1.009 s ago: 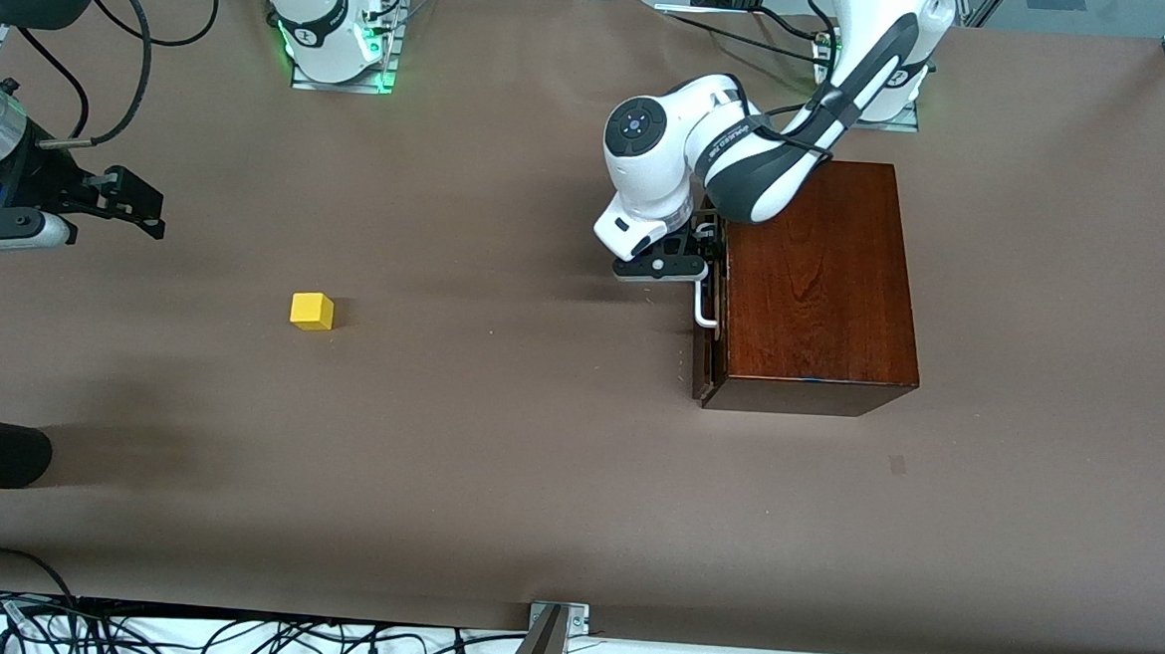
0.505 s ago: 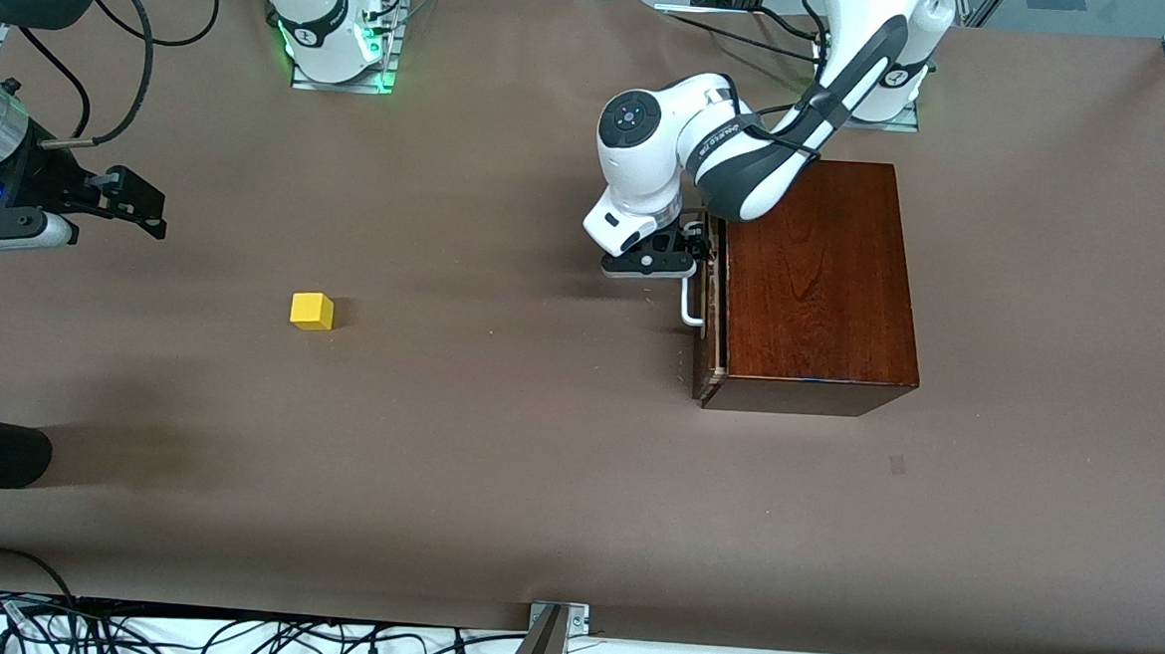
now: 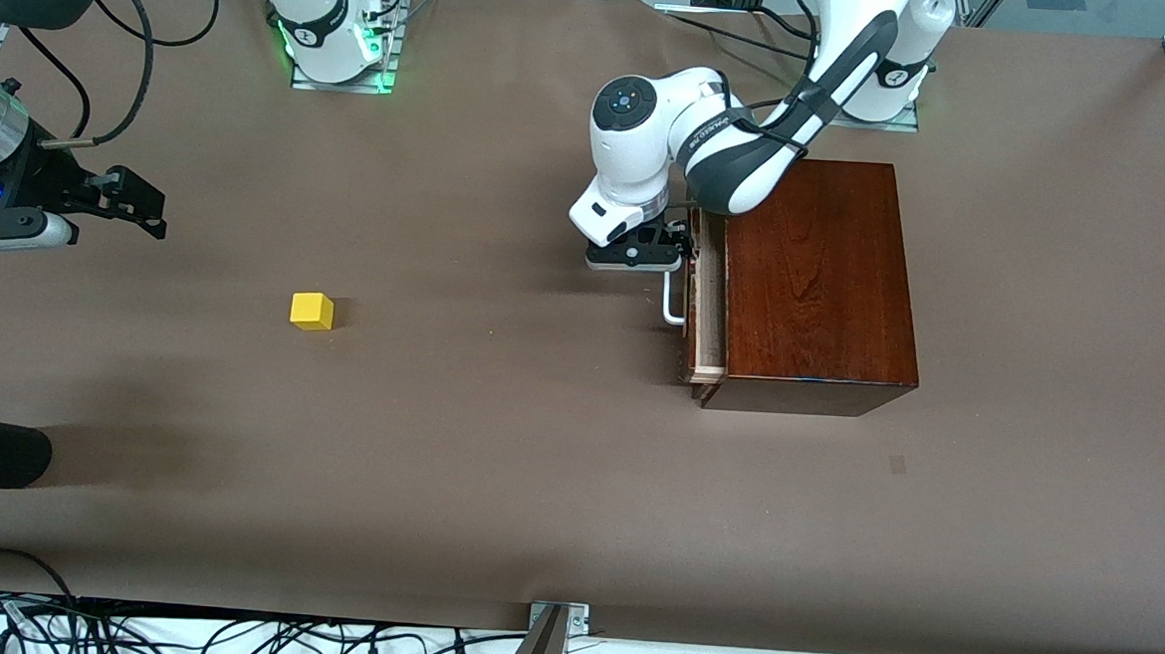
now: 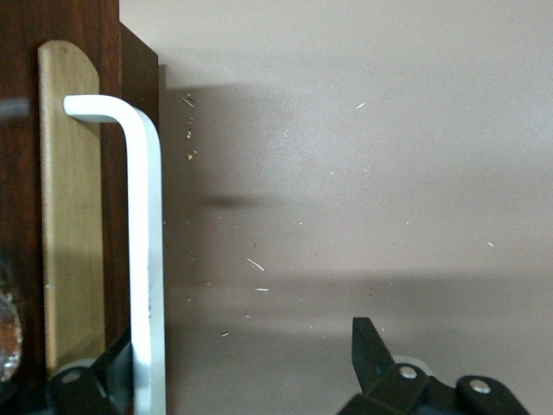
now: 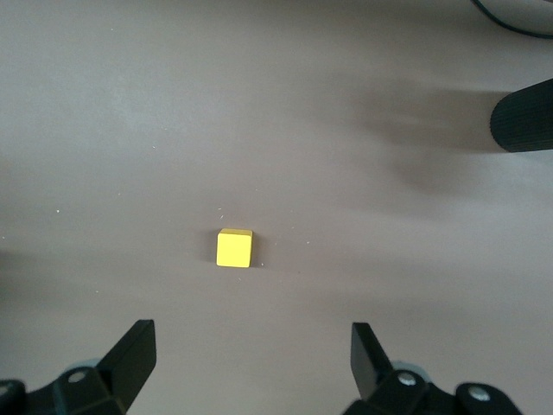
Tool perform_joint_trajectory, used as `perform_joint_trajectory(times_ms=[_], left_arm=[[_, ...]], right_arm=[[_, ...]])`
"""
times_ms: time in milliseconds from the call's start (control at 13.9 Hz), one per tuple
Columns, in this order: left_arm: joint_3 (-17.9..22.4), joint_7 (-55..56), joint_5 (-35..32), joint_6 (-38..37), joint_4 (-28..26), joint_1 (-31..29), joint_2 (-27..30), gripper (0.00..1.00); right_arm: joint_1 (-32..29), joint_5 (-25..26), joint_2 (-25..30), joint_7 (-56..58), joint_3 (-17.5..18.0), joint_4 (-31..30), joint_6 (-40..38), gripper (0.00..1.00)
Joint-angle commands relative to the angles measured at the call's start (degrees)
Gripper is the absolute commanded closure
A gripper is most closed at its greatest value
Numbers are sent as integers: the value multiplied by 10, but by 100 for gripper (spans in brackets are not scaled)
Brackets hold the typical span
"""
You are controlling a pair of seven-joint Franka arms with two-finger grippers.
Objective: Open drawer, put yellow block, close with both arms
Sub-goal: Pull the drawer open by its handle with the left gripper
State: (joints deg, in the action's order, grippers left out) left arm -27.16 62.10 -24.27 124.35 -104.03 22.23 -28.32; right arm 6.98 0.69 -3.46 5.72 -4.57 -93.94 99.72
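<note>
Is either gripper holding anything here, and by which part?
The left gripper hooks the drawer by its white bar handle, fingers spread, not clamped. The right gripper, open over the yellow block, holds nothing.

Left arm is bent low, wrist turned down, left gripper (image 3: 673, 255) with fingers spread apart. Right arm is held raised and waiting, right gripper (image 5: 251, 359) spread wide, nothing gripped.
</note>
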Motion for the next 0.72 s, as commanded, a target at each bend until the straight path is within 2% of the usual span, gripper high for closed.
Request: perform_joint_trajectory(times_ms=[0,649], left_arm=[[-8,26,-1,58,24,28,-35,0],[-9,59,-2,59,61,45,-51,0]], right_arm=[[0,5,-6,6,2,16,-10,0],[0,5,-6,7,1,16,-10,0]])
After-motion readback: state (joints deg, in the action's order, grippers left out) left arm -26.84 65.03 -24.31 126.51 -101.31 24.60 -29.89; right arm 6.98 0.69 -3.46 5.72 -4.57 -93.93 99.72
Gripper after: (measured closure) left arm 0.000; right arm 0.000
